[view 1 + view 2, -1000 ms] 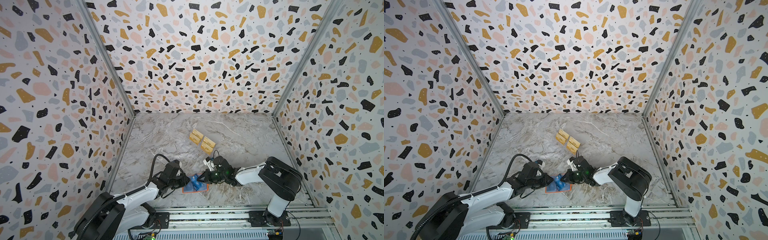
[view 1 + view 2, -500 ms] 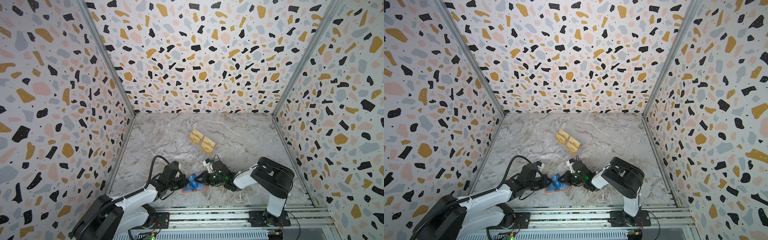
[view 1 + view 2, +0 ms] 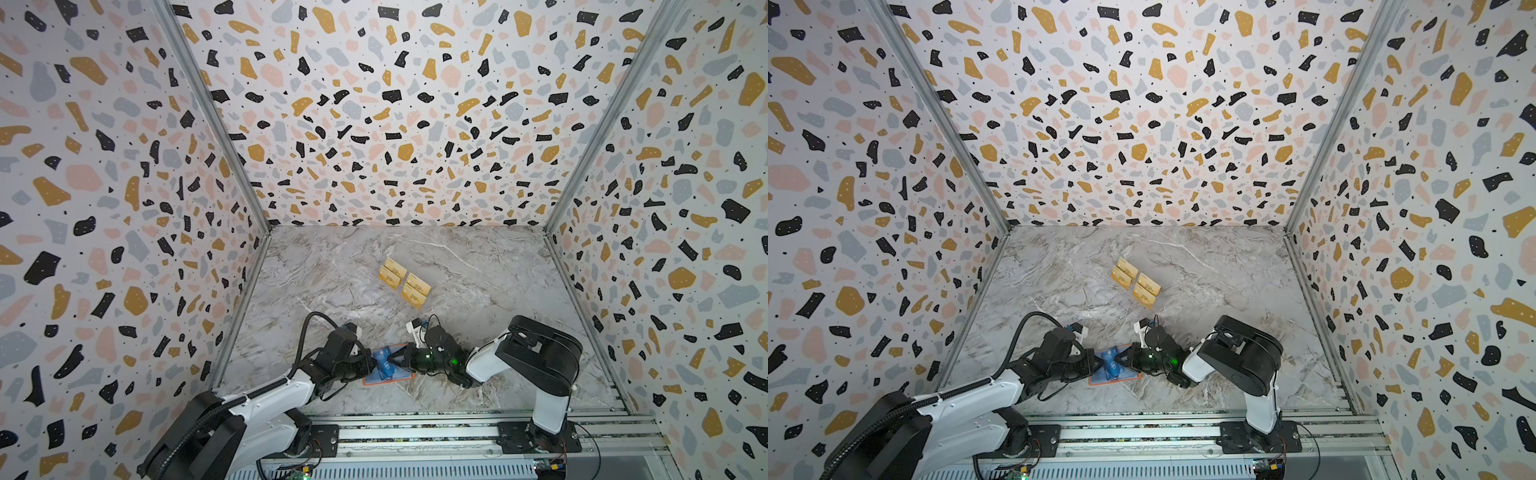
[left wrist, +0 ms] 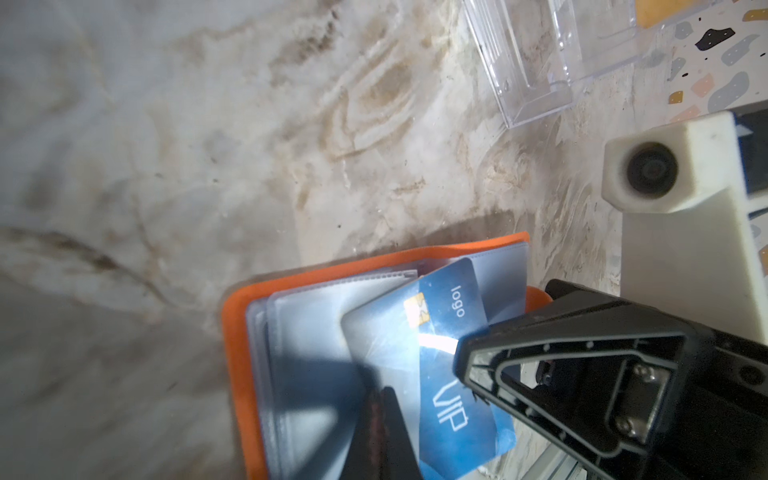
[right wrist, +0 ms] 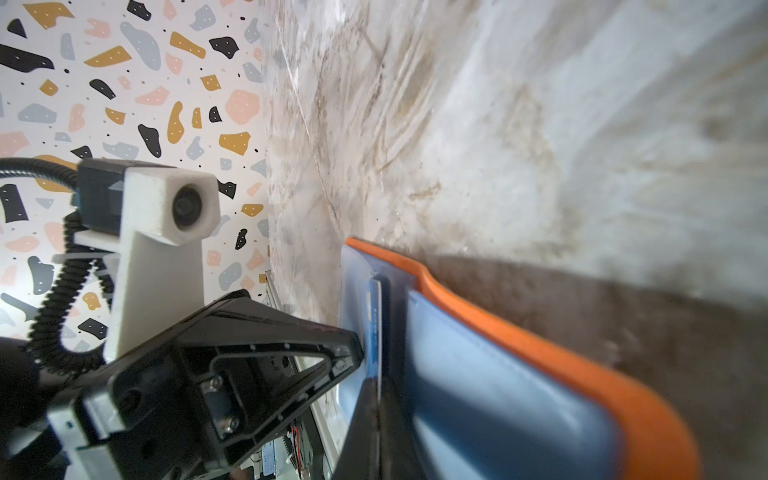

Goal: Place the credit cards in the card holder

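The orange card holder [image 3: 407, 376] [image 3: 1133, 377] lies open near the table's front edge, its clear sleeves [image 4: 307, 332] facing up. My left gripper [image 3: 371, 365] [image 3: 1096, 365] [image 4: 384, 415] is shut on one clear sleeve. My right gripper [image 3: 397, 360] [image 3: 1121, 360] [image 5: 378, 399] faces it from the right and is shut on a blue VIP credit card [image 3: 384, 363] [image 4: 453, 415] [image 5: 374, 324]. The card is tilted, and one corner shows hazily behind a sleeve. Several gold credit cards [image 3: 403, 282] [image 3: 1136, 280] sit further back.
The gold cards stand in a clear acrylic rack [image 4: 540, 62] at mid-table, behind the grippers. Patterned walls close in the left, right and back. A metal rail [image 3: 415, 419] runs along the front edge, in front of the card holder.
My left gripper's jaws have closed onto the clear sleeve. The right gripper with the blue card has edged a little leftward over the card holder.
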`<state>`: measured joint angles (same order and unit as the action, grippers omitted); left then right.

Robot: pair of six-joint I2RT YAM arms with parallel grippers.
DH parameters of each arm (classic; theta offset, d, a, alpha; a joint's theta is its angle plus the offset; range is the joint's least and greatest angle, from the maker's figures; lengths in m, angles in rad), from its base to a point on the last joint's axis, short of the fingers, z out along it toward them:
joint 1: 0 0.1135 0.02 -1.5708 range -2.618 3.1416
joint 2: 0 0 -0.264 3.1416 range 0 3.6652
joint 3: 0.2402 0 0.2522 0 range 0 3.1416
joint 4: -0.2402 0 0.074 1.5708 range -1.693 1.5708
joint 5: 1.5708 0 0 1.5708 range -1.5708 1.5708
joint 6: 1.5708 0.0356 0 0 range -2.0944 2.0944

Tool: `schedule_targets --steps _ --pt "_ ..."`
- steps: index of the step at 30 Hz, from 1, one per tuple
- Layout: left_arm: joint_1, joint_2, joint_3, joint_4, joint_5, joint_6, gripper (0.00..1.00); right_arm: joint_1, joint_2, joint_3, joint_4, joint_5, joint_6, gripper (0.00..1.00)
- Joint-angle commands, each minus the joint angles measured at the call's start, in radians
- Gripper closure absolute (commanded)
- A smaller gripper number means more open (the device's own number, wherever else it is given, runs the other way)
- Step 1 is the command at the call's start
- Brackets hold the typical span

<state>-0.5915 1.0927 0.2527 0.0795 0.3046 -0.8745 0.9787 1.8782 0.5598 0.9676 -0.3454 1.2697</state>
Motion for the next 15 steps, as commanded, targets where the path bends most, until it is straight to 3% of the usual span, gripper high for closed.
schedule_targets --steps 1,9,12,15 --pt "-0.005 -0.015 -0.02 0.008 0.001 -0.027 1.0 0.011 0.028 -0.016 0.039 0.038 0.026 1.0" --pt "-0.005 -0.047 0.009 -0.03 -0.015 -0.069 1.0 0.039 0.078 -0.031 0.175 0.078 0.067 1.0" --pt "-0.006 -0.089 0.033 -0.103 -0.072 -0.071 1.0 0.046 0.074 -0.051 0.204 0.103 0.081 1.0" --pt "-0.004 -0.146 0.069 -0.208 -0.179 -0.065 0.84 0.049 0.056 -0.054 0.182 0.115 0.074 1.0"
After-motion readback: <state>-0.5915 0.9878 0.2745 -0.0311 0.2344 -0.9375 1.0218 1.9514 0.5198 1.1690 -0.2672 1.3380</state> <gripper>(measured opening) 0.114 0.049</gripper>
